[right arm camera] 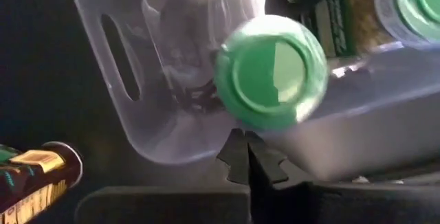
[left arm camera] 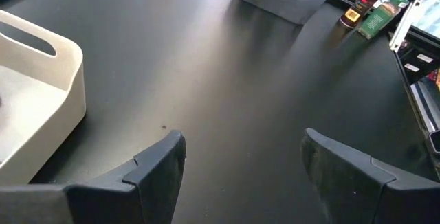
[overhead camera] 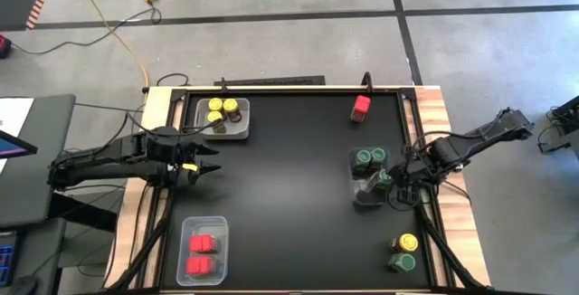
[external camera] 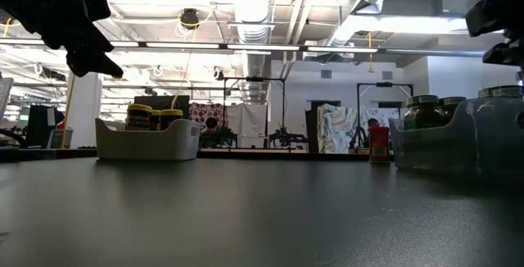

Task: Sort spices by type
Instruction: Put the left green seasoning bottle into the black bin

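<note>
The spices are spread over the black table. Green-lidded jars (overhead camera: pixel 369 159) stand in a clear bin (overhead camera: pixel 365 201) at the right. Yellow-lidded jars (overhead camera: pixel 223 112) fill a white bin (overhead camera: pixel 237 133) at the far left. Red ones (overhead camera: pixel 201 252) lie in a clear bin at the near left. My right gripper (right arm camera: pixel 246 147) hangs shut over the right bin, fingers pointing down. Just beyond its tips a green-lidded jar (right arm camera: pixel 271 69) sits blurred inside the bin. My left gripper (overhead camera: pixel 206 164) waits open at the table's left edge, holding nothing.
One red spice (overhead camera: pixel 361 107) stands loose at the far right. A yellow-lidded jar (overhead camera: pixel 405 242) and a green-lidded one (overhead camera: pixel 402 262) stand loose at the near right. The table's middle is bare black surface (overhead camera: pixel 289 195).
</note>
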Motion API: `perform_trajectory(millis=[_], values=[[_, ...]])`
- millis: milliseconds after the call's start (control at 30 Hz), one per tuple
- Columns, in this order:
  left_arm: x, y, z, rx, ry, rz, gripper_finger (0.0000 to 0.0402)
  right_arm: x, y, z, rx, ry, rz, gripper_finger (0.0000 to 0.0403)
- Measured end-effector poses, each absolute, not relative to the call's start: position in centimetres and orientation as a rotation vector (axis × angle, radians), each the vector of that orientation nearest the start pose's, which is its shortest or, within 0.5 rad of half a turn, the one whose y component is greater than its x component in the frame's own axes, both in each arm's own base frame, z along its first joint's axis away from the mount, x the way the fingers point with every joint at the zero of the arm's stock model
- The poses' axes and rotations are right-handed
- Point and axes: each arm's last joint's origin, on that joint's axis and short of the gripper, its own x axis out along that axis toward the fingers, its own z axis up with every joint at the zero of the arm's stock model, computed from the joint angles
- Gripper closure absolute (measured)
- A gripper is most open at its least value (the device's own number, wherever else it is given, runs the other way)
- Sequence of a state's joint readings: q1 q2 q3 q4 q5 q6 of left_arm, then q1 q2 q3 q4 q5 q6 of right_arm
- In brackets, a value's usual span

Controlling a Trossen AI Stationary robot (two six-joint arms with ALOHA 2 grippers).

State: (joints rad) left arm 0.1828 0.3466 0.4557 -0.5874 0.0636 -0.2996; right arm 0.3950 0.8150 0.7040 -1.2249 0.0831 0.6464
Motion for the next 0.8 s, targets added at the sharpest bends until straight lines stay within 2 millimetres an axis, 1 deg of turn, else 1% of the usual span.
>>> perform_trajectory(millis=[300, 800], values=[[9.33, 1.53, 23.5, -0.352, 0.454, 0.187, 0.0125, 10.62, 3.94, 23.22, 0.195, 1.267, -0.211, 0.0391], [9.33, 1.53, 23.5, -0.353, 0.454, 0.187, 0.0125, 10.76, 3.9, 23.26, 0.158, 1.242, -0.215, 0.0391]])
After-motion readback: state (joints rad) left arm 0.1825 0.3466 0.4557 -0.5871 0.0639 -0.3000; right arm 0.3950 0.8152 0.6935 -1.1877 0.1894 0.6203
